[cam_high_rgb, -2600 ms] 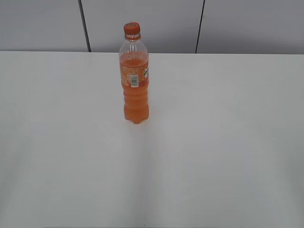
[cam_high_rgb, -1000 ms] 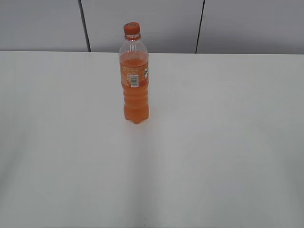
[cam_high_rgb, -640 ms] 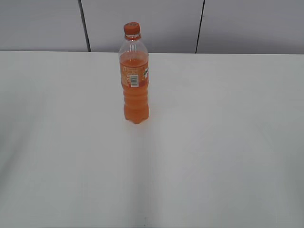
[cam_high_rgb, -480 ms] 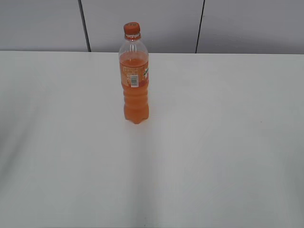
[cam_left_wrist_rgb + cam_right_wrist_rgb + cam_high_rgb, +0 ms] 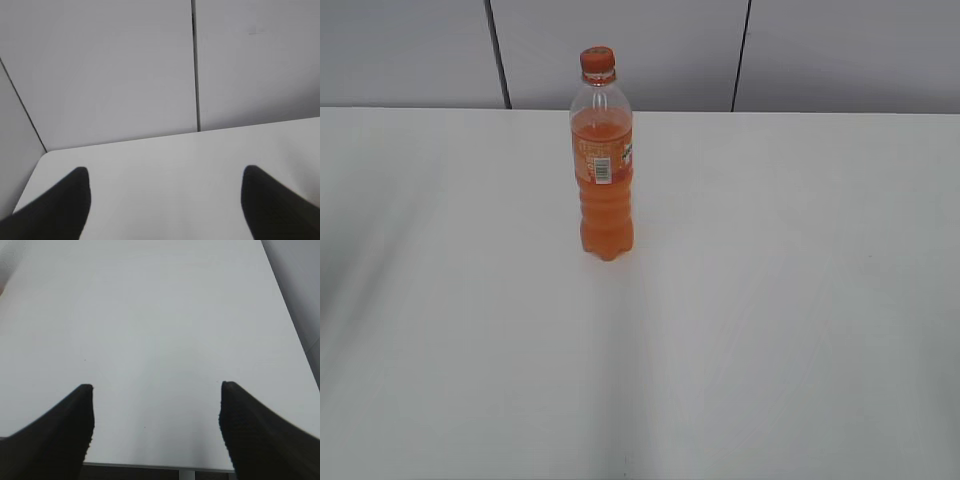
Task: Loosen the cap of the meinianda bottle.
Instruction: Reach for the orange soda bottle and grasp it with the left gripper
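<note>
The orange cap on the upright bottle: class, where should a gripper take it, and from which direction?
Grip the cap by its round side edge, coming from above, since the bottle stands upright on the table with the cap on top and nothing around it.

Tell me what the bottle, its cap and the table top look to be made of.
Meinianda bottle: clear glossy plastic, likely; the orange drink shows through the ribbed wall, and a printed orange label wraps the upper body.
Cap: opaque orange plastic, by its look; its edge is too small to read.
Table: smooth white matte top, probably laminate; it shows only soft shadows and no grain.
</note>
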Tool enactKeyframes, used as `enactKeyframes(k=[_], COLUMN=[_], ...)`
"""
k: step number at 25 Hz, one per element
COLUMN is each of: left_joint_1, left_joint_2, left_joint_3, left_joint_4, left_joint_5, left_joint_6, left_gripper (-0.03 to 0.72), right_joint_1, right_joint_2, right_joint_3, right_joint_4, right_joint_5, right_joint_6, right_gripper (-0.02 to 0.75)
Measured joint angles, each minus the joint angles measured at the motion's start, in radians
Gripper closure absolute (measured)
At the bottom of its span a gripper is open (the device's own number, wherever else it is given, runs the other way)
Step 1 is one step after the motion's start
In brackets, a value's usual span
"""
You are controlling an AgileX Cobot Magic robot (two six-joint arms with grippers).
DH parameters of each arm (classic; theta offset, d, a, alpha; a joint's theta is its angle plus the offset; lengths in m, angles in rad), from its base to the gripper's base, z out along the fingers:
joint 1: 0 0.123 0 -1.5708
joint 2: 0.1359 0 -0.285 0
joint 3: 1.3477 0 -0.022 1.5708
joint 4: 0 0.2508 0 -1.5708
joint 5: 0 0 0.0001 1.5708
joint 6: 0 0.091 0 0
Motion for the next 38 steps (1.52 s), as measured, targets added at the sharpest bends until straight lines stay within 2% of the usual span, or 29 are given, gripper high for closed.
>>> enactKeyframes(k=[25,32,36,38], left_joint_1=[0.0,0.0,0.0,0.0], left_joint_2=[0.377,0.448,0.464,0.468], left_joint_3=[0.001,0.089,0.127,0.132], left_joint_4=[0.004,0.008,0.061,0.145], left_joint_5=[-0.279,-0.456,-0.525,-0.545], left_joint_6=[0.0,-0.03,-0.061,-0.108], left_gripper=[0.126,0.126,0.126,0.126], right_joint_1=[0.0,0.0,0.0,0.0], right_joint_2=[0.0,0.0,0.0,0.0], right_joint_3=[0.0,0.0,0.0,0.0], right_joint_4=[0.0,0.0,0.0,0.0], right_joint_5=[-0.001,-0.001,-0.001,-0.001], right_joint_6=[0.0,0.0,0.0,0.0], right_gripper=[0.152,0.152,0.152,0.152])
